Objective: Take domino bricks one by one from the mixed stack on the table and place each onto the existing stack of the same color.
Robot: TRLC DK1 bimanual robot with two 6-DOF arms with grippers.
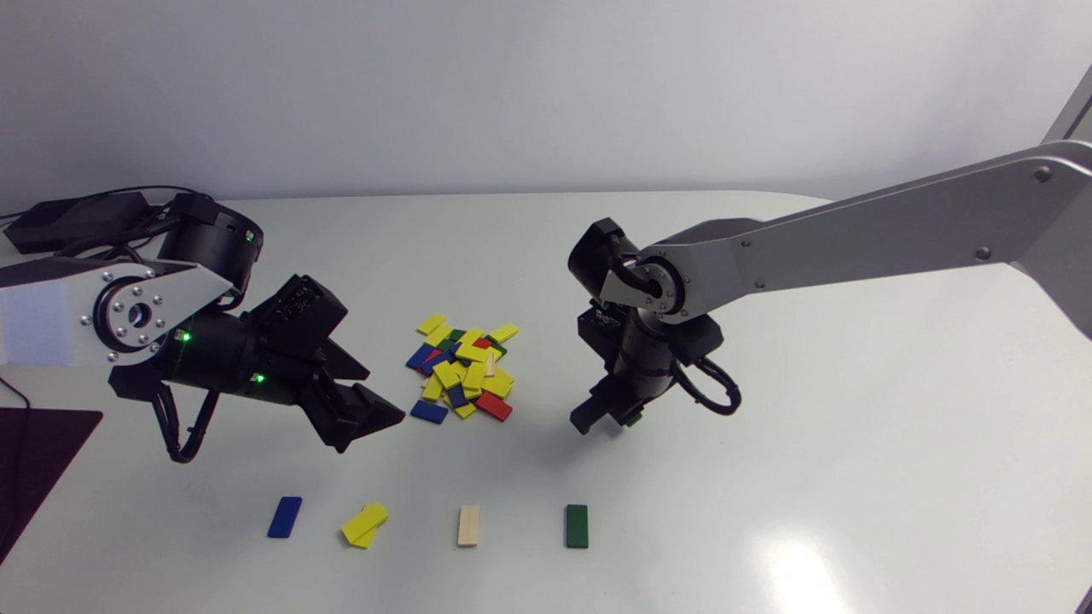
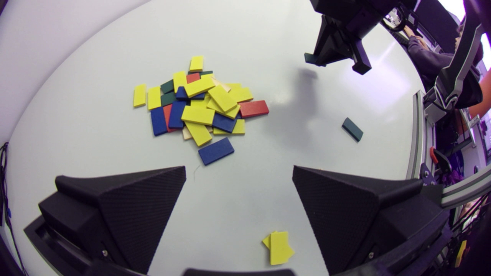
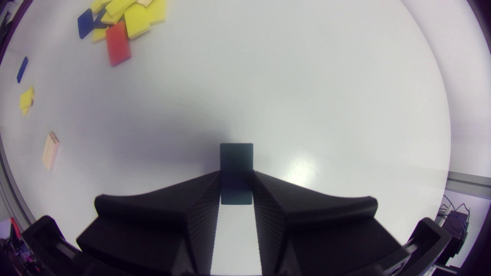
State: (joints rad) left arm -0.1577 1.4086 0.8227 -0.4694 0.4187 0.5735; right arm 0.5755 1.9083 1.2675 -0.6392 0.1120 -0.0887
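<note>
- White table, glossy, with a rounded far corner.
- Mixed pile at its middle, mostly yellow.
- Along the front edge, a row: blue stack, yellow stack, cream stack, green stack.
- Right gripper pinches a dark green brick off the surface, beside the pile.
- Left gripper is spread wide and holds nothing, on the pile's other side.

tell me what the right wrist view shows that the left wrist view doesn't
Only the right wrist view: the beige brick and the lone blue brick of the sorted row, and how the right gripper clamps the held green brick from both sides.

Only the left wrist view: the open left gripper, the flat green brick lying on the table, and the whole mixed pile.

Both: the yellow stack, the red brick at the pile's edge, and the right gripper itself.
</note>
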